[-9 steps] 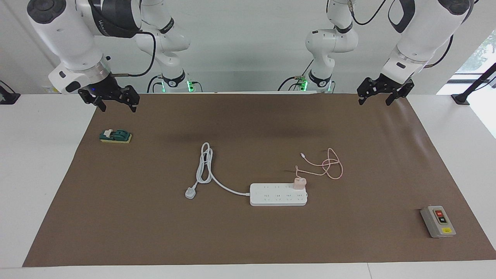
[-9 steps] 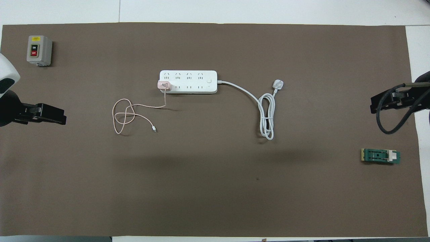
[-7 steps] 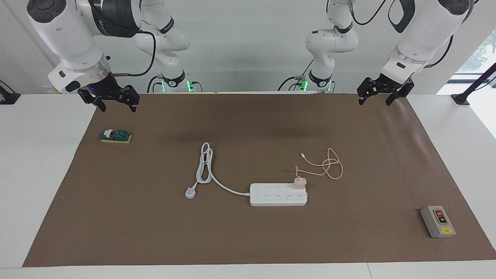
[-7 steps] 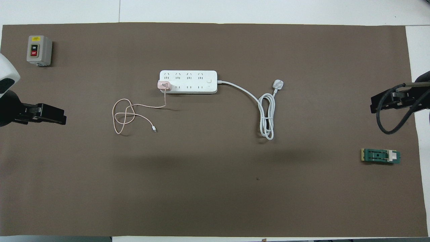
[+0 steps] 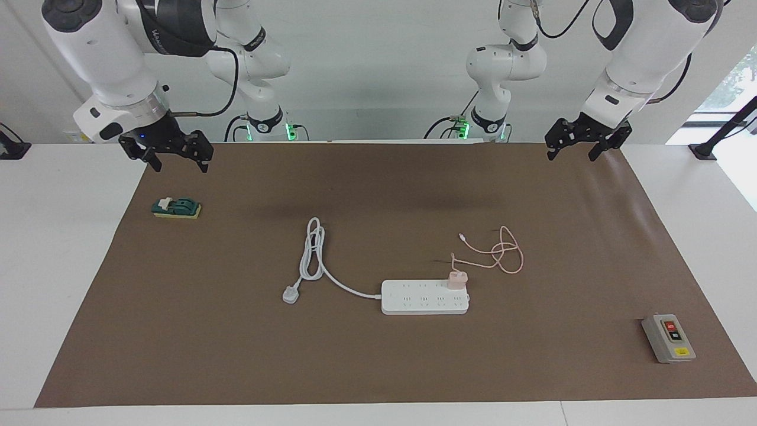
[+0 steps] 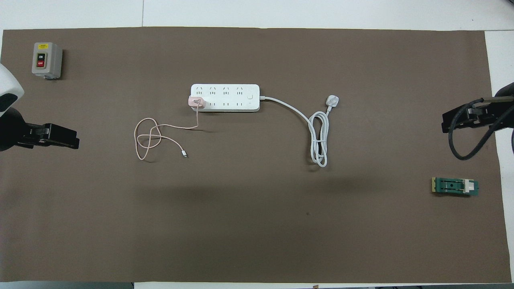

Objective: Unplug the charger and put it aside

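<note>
Right hand [image 5: 175, 157] slightly shifted, at mat edge [image 5: 137, 183].

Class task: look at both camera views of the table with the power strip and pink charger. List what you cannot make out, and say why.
- Charger prongs: hidden inside the power strip, both views.
- Switch box button lettering: too small, both views.
- Left gripper: overhead view's edge cuts off its arm.
- Right gripper: overhead, a black cable crosses it and the edge cuts it.
- Green part: too small to identify.
</note>
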`<state>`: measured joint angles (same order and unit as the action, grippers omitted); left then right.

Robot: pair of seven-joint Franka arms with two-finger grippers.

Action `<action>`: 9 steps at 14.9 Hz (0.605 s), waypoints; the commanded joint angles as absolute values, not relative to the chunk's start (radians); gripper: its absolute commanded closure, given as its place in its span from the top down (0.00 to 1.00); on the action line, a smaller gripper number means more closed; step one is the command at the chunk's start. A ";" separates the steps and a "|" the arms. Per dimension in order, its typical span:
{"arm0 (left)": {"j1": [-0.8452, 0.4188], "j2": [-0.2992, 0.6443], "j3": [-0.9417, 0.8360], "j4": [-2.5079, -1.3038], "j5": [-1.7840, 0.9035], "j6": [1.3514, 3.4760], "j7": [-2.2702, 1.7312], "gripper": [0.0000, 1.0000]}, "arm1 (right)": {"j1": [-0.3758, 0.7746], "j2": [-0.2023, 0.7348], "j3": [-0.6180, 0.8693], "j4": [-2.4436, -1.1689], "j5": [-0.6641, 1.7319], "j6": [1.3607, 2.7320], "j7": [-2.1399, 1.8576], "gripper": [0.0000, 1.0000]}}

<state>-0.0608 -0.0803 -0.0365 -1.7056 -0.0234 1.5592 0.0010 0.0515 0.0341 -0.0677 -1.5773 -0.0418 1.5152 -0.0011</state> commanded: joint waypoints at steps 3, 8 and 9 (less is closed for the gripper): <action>-0.061 -0.106 -0.034 -1.726 -0.011 1.555 0.006 1.00 | 0.044 0.021 -0.063 -1.577 -0.020 1.538 -0.023 1.00; -0.061 -0.106 -0.034 -1.726 -0.011 1.555 0.006 1.00 | 0.063 0.023 -0.060 -1.585 0.032 1.546 0.234 1.00; -0.061 -0.106 -0.034 -1.726 -0.011 1.555 0.006 1.00 | 0.083 0.028 -0.060 -1.583 0.043 1.552 0.300 1.00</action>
